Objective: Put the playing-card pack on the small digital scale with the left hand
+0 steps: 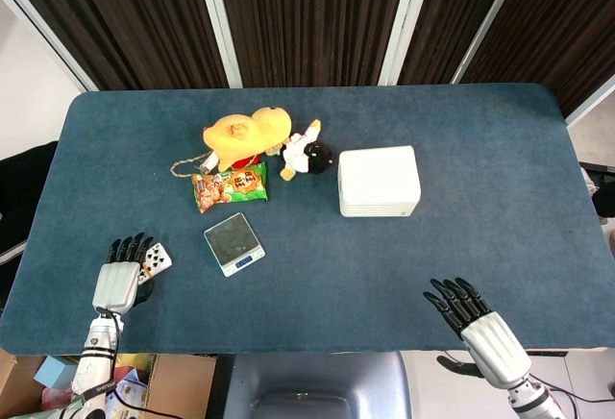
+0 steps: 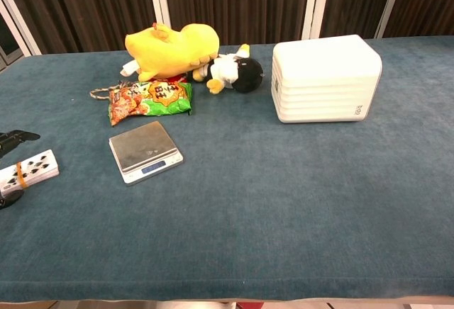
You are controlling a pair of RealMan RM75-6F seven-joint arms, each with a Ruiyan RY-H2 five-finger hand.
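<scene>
Card pack (image 1: 156,260) flat on tabletop (image 1: 384,256), left of scale (image 1: 233,243), apart. Left robot hand (image 1: 117,283) over pack's near-left edge, fingers spread, grasp unclear. Right robot hand (image 1: 476,321) released, empty.

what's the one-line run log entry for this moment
phase: reach | left hand: at playing-card pack, grasp unclear | digital scale: bare | right hand: open, idle at near table edge

A blue-covered table (image 1: 461,208) carried everything. At the far left lay a yellow plush toy (image 1: 245,135) beside a small black-and-white plush (image 1: 307,155), with a snack packet (image 1: 229,186) just nearer. A digital scale (image 1: 233,243) sat nearer still, a playing-card pack (image 2: 28,169) left of it, and a white box (image 1: 379,181) right of centre.
</scene>
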